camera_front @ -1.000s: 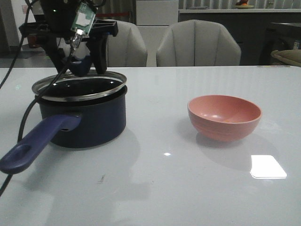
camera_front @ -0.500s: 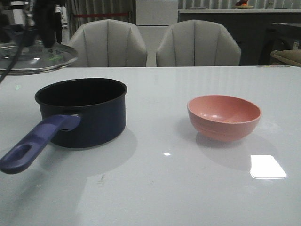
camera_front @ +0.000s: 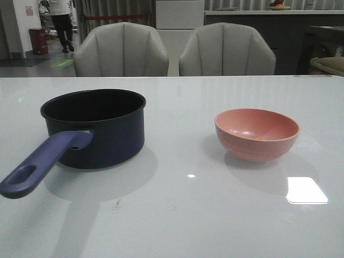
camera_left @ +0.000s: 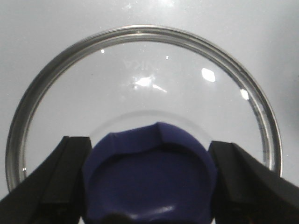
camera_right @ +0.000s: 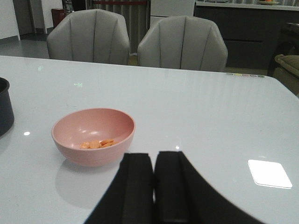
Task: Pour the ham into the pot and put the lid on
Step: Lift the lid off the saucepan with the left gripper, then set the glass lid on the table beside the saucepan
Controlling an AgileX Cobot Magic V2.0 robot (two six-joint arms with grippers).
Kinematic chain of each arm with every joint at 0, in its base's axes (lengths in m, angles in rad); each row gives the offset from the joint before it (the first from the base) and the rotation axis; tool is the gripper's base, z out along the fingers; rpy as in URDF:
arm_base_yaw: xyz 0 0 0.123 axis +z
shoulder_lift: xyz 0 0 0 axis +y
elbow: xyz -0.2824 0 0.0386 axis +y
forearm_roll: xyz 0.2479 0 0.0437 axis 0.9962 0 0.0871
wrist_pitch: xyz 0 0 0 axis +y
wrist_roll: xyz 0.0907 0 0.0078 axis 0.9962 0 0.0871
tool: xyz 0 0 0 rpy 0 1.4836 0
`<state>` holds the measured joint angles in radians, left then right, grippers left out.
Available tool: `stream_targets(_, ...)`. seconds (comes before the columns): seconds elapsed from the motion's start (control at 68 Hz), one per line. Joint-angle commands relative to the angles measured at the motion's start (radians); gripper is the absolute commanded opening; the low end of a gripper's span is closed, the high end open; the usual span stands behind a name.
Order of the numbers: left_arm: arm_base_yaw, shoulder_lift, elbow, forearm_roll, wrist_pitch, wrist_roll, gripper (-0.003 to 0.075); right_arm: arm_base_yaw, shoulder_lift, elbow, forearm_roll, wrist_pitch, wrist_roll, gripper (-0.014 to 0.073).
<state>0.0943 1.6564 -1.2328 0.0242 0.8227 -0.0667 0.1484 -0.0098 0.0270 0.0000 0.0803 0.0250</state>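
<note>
The dark navy pot [camera_front: 94,129] stands uncovered on the left of the table, its violet-blue handle [camera_front: 40,164] pointing toward the front left. Its edge shows in the right wrist view [camera_right: 4,107]. The pink bowl [camera_front: 257,133] stands to the right; orange ham pieces [camera_right: 97,143] lie in it [camera_right: 93,135]. The glass lid [camera_left: 140,93] shows only in the left wrist view, over white surface. My left gripper [camera_left: 149,182] is shut on the lid's blue knob [camera_left: 149,172]. My right gripper [camera_right: 154,161] is shut and empty, near the bowl. Neither gripper shows in the front view.
Two grey chairs [camera_front: 121,48] stand behind the table's far edge. A bright light patch [camera_front: 306,190] lies on the table at the front right. A person [camera_front: 59,21] walks in the far background.
The left gripper lifted the lid off the pot, carried it left and out of the front view. The pot now stands open. The bowl has not moved.
</note>
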Motion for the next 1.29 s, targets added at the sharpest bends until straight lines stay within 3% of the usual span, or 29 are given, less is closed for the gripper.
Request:
stream_targets(0.0, 0.001, -0.019, 0.004, -0.05, -0.128, 0.018, 0.0114, -0.007, -0.021, -0.005, 0.0, -0.08, 0.001, 0.0162)
stream_targets(0.382, 0.001, 0.148, 0.004, -0.11, -0.159, 0.058, 0.0146, -0.007, -0.021, -0.005, 0.0, -0.08, 0.001, 0.0162)
stream_targets(0.456, 0.001, 0.164, 0.004, -0.11, -0.165, 0.058, 0.0208, -0.007, -0.021, -0.005, 0.0, -0.08, 0.001, 0.0162)
stream_targets(0.617, 0.001, 0.173, 0.001, -0.106, -0.164, 0.058, 0.0496, -0.007, -0.021, -0.005, 0.0, -0.08, 0.001, 0.0162)
stream_targets(0.706, 0.001, 0.173, -0.017, -0.106, -0.146, 0.058, 0.0594, -0.007, -0.021, -0.005, 0.0, -0.08, 0.001, 0.0162)
stream_targets(0.867, 0.0, 0.146, -0.057, -0.106, -0.103, 0.067, 0.0603, -0.007, -0.021, -0.005, 0.0, -0.08, 0.001, 0.0162)
stream_targets(1.088, -0.037, -0.035, -0.055, -0.106, -0.113, 0.103, 0.0603, -0.007, -0.021, -0.005, 0.0, -0.08, 0.001, 0.0162)
stream_targets(1.279, -0.081, -0.244, 0.046, -0.108, -0.148, 0.106, 0.0603, -0.007, -0.021, -0.005, 0.0, -0.08, 0.001, 0.0162)
